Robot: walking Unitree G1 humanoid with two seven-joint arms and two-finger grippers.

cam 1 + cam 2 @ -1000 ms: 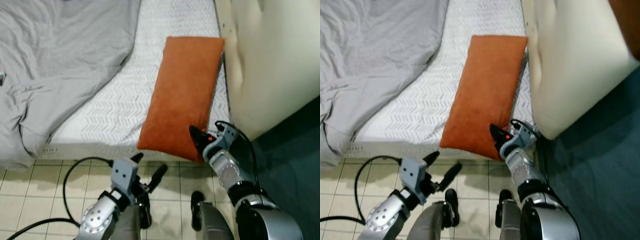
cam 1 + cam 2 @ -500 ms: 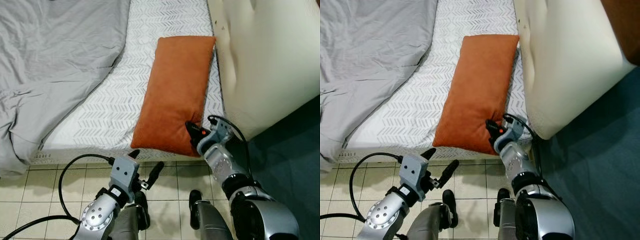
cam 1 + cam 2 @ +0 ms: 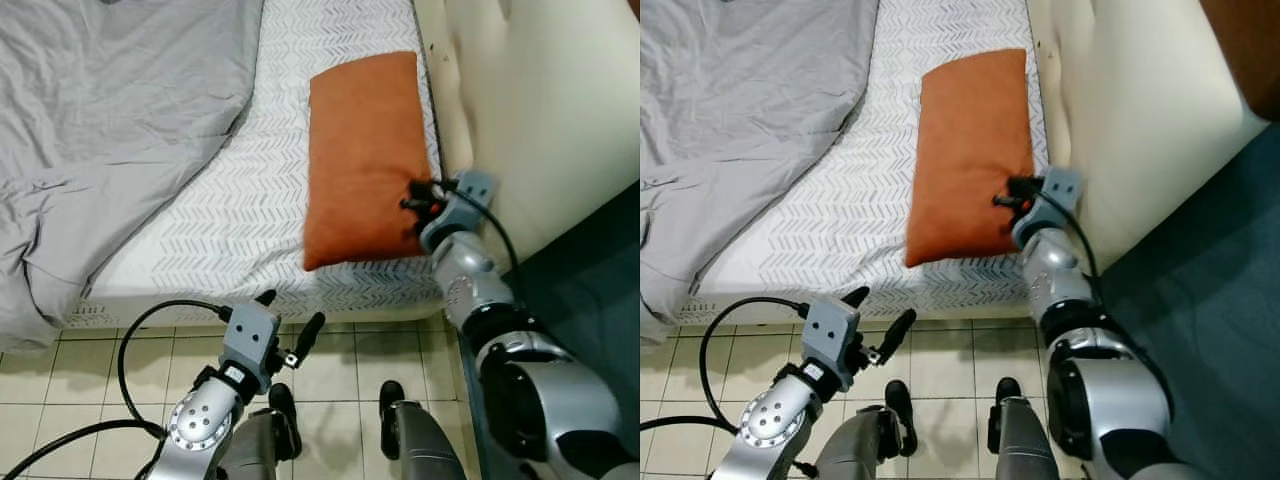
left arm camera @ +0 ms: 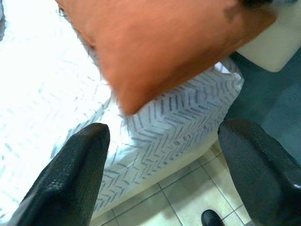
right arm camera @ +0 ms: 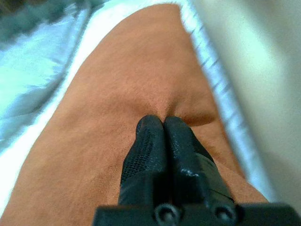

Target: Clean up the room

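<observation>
An orange pillow [image 3: 365,160] lies lengthwise on the white patterned mattress [image 3: 230,200], close beside the cream headboard [image 3: 540,110]. My right gripper [image 3: 412,205] is shut on the pillow's near right edge; in the right wrist view the two black fingertips [image 5: 163,120] press together into a dimple in the orange fabric [image 5: 117,94]. My left gripper [image 3: 290,310] hangs open over the tiled floor in front of the bed, holding nothing. Between its spread fingers [image 4: 75,174], the left wrist view looks at the pillow's near corner [image 4: 155,52] and the mattress edge.
A crumpled grey duvet [image 3: 100,120] covers the left half of the bed. A black cable [image 3: 140,340] loops over the beige tiles [image 3: 60,370] by my left arm. Dark teal flooring [image 3: 600,280] lies to the right of the headboard. My feet stand at the bed's edge.
My right gripper has pushed forward with the pillow, so its near end no longer hangs over the bed's edge and it lies straighter along the headboard. The left arm stays low.
</observation>
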